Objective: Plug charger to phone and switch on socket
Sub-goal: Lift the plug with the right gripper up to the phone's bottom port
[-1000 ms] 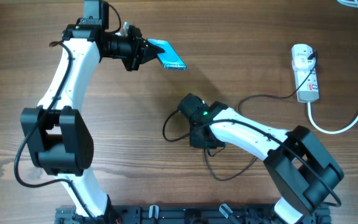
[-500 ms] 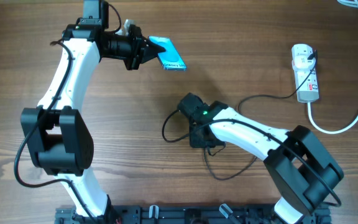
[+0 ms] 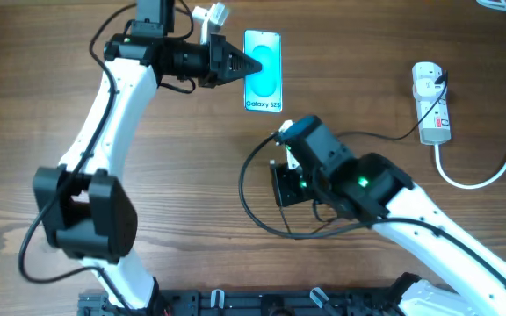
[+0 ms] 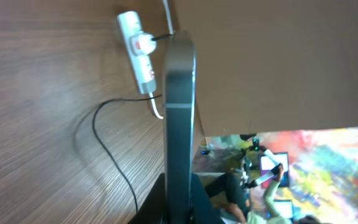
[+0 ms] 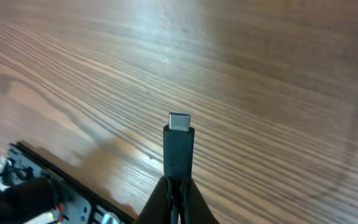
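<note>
The phone [image 3: 263,70], turquoise screen up with its white text band at the near end, is held at its left edge by my left gripper [image 3: 235,64]. In the left wrist view the phone [image 4: 179,112] is edge-on, clamped between the jaws [image 4: 179,208]. My right gripper [image 5: 179,186] is shut on the charger's connector [image 5: 179,140], whose metal tip points away over the wood. From overhead the right gripper [image 3: 285,186] is below and right of the phone, apart from it. The black charger cable [image 3: 246,202] loops beneath it. The socket [image 3: 431,104] lies at the far right.
The socket's thick white lead [image 3: 486,180] curves along the right edge. The socket also shows in the left wrist view [image 4: 138,53], with the black cable [image 4: 114,162] on the wood. A black base rail [image 3: 262,303] runs along the table's front edge.
My left gripper moved right with the phone and turned it screen-up, long side front to back. My right arm swung up, carrying the connector.
</note>
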